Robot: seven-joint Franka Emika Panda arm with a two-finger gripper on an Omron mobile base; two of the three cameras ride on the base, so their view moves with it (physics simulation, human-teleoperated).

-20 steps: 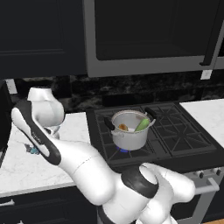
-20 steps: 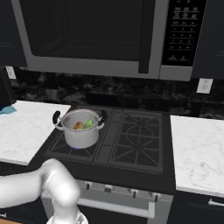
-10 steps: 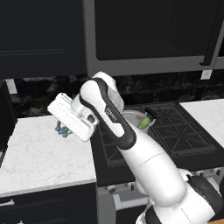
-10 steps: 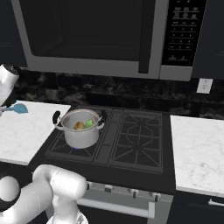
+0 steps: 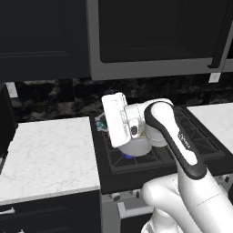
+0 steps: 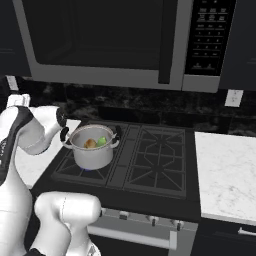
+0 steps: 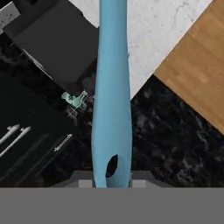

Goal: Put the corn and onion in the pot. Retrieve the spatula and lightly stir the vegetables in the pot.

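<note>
Gripper point(image 7: 112, 183) is clamped on the spatula point(image 7: 112, 87) right at the handle's holed end, looks light and stiff, blade sticking straight out ahead.

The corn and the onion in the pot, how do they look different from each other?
In the right base view, the corn is light yellow-green, while the onion is golden-brown. The onion looks round; the corn lies right of it, its shape unclear. Both sit together inside the steel pot on the stove.

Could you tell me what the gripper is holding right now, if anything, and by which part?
The gripper holds the spatula by its handle end, near the hanging hole.
</note>
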